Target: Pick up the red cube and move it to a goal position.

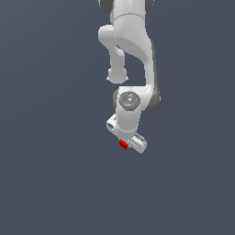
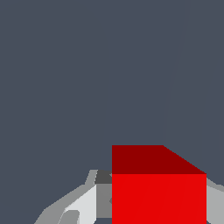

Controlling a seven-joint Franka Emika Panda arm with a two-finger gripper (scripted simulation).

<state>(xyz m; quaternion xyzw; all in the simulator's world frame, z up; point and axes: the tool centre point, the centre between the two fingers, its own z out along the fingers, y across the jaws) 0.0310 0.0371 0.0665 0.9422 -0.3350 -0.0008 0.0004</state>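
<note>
The red cube [image 1: 123,144] is a tiny bright red block peeking out from under the white hand, low in the middle of the exterior view. My gripper [image 1: 125,142] points down over it. In the wrist view the red cube [image 2: 158,197] looms large between the two fingers of my gripper [image 2: 153,179]. One grey-white finger [image 2: 83,203] presses against one side of it, and the edge of the other finger shows on the opposite side. The jaws are shut on the cube. The goal position is out of view in both frames.
A plain dark grey-blue floor [image 1: 50,174] lies all around. The white arm [image 1: 133,41] rises toward the top of the exterior view. No other object shows.
</note>
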